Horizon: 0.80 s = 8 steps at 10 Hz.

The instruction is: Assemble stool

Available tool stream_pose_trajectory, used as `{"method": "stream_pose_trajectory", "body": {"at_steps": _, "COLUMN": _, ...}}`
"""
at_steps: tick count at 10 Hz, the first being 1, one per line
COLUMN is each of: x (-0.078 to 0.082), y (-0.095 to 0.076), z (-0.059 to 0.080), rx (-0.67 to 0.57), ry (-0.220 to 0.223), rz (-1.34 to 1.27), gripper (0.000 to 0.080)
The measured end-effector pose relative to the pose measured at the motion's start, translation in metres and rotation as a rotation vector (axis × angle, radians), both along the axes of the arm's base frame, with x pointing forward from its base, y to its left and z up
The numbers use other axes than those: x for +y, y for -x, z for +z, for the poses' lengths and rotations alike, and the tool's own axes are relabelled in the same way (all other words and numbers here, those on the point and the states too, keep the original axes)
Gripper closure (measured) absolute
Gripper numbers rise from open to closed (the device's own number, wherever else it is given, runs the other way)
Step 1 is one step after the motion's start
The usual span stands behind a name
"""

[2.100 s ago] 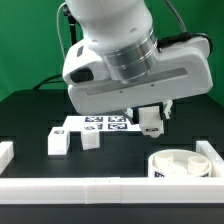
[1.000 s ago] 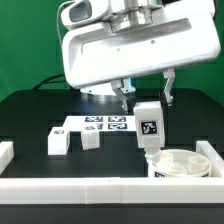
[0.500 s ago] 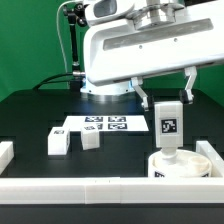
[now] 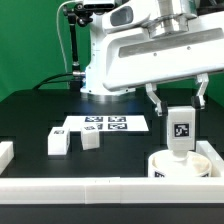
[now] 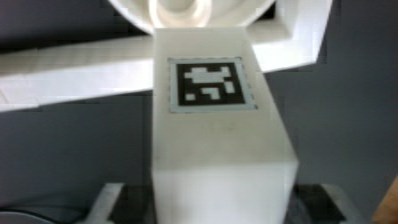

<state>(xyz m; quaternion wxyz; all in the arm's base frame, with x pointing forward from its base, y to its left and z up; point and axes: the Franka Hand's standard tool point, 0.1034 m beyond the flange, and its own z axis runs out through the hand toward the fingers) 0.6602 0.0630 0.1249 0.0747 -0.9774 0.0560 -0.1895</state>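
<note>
Black table (image 4: 30, 120) holds the round seat (image 4: 203, 166) at the exterior view's right. The fingers (image 4: 157, 101) are closed on one white leg (image 4: 180, 131), upright right over the seat. Lower it slowly, keeping it straight, so it meets its spot.

Tagged leg (image 4: 180, 130) upright over round seat (image 4: 205, 166); 2 spare legs (image 4: 57, 142) (image 4: 89, 139) lie apart.

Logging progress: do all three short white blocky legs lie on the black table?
No, only two legs lie on the table; the gripper holds the third leg over the round white disc seat.
</note>
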Motion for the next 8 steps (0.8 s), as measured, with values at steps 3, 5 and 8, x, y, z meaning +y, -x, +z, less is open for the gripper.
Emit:
{"method": "stream_pose_trajectory", "body": {"at_steps": 3, "x": -0.0031, "y": 0.0041, "z": -0.0069, "rx": 0.013, "ry": 0.001, "rz": -0.003, "gripper": 0.0459}}
{"method": "stream_pose_trajectory", "body": {"at_steps": 5, "x": -0.0038, "y": 0.0052, "z": -0.0088, "rx": 0.017, "ry": 0.001, "rz": -0.003, "gripper": 0.0459}}
{"method": "stream_pose_trajectory", "body": {"at_steps": 8, "x": -0.0029, "y": 0.0059, "z": -0.0128, "rx": 0.024, "ry": 0.0, "rz": -0.002, "gripper": 0.0459}}
